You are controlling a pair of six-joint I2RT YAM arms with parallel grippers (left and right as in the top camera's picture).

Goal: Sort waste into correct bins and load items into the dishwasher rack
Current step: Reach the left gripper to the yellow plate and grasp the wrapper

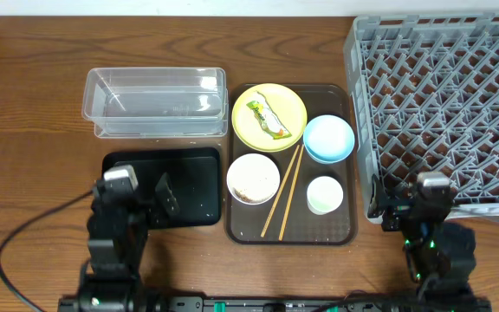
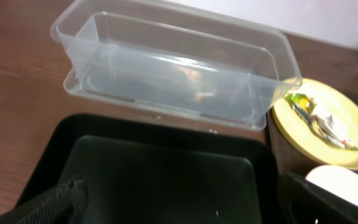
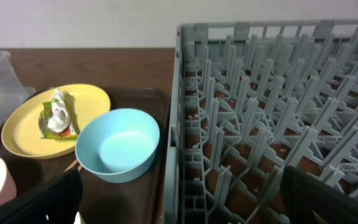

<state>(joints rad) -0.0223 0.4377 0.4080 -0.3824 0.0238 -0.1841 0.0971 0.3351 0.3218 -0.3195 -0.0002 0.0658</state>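
A crumpled green-and-white wrapper (image 1: 268, 120) lies on the round yellow plate (image 1: 288, 106), sharing a flat brown tray (image 1: 336, 230) with a smooth light blue bowl (image 1: 328, 138), white bowl (image 1: 253, 178), pale cup (image 1: 324, 194) and wooden chopsticks (image 1: 284, 191). The clear tub (image 1: 154, 102) and glossy black tub (image 1: 189, 186) sit to the left of the tray, the grey lattice rack (image 1: 440, 95) to its right. The left gripper (image 2: 185, 199) and right gripper (image 3: 188, 199) gape wide, empty.

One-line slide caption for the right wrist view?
Grey dishwasher rack beside a brown tray holding a light blue bowl and a yellow plate with a crumpled wrapper.
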